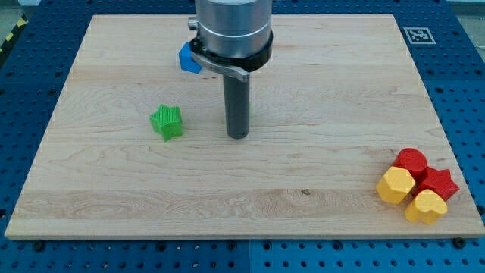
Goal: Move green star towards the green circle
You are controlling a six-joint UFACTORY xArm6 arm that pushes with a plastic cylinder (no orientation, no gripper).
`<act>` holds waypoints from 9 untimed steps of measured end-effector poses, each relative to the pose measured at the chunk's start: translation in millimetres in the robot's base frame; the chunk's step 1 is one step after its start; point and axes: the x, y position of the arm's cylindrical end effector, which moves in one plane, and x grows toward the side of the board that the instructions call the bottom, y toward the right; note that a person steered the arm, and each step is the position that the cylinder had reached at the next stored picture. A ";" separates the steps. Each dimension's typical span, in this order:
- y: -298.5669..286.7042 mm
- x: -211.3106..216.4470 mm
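Note:
The green star [167,122] lies on the wooden board [303,182] left of centre. My tip [238,136] rests on the board to the star's right, about a block and a half's width away and a little lower in the view, not touching it. No green circle shows in the view; the arm's grey body [231,30] hides part of the board's top middle.
A blue block [189,58] peeks out at the left of the arm's body near the view's top. At the bottom right corner sit a red block [411,161], a red star [438,183], a yellow hexagon [395,184] and a yellow heart [426,205], clustered together.

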 end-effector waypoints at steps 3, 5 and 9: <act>-7.7 -33.2; -29.7 -23.9; -163.3 18.4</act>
